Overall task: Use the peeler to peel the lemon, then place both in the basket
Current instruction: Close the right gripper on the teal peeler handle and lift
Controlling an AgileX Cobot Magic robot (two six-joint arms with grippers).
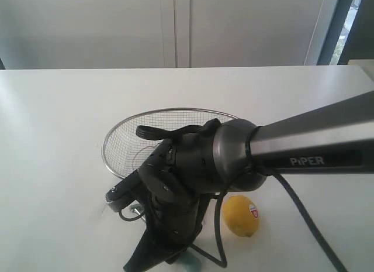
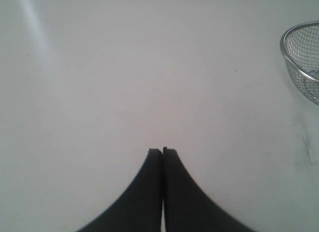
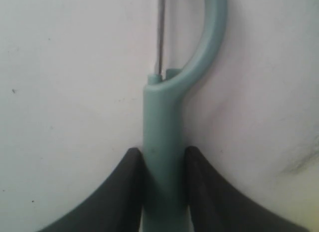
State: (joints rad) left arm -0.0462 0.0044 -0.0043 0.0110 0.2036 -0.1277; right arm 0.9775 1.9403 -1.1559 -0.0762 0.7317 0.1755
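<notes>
The teal-green peeler lies on the white table, its curved head and metal blade pointing away from my right gripper. Both black fingers press against the sides of its handle. In the exterior view the end of the peeler's handle shows under that gripper near the bottom edge, and part of its head to the left of the gripper. The yellow lemon, sticker facing the camera, rests on the table just right of the gripper. The wire-mesh basket stands behind them. My left gripper hovers over bare table, shut and empty.
The right arm reaches in from the right and hides the basket's near side. A black cable hangs from it past the lemon. In the left wrist view the basket's rim shows at the edge.
</notes>
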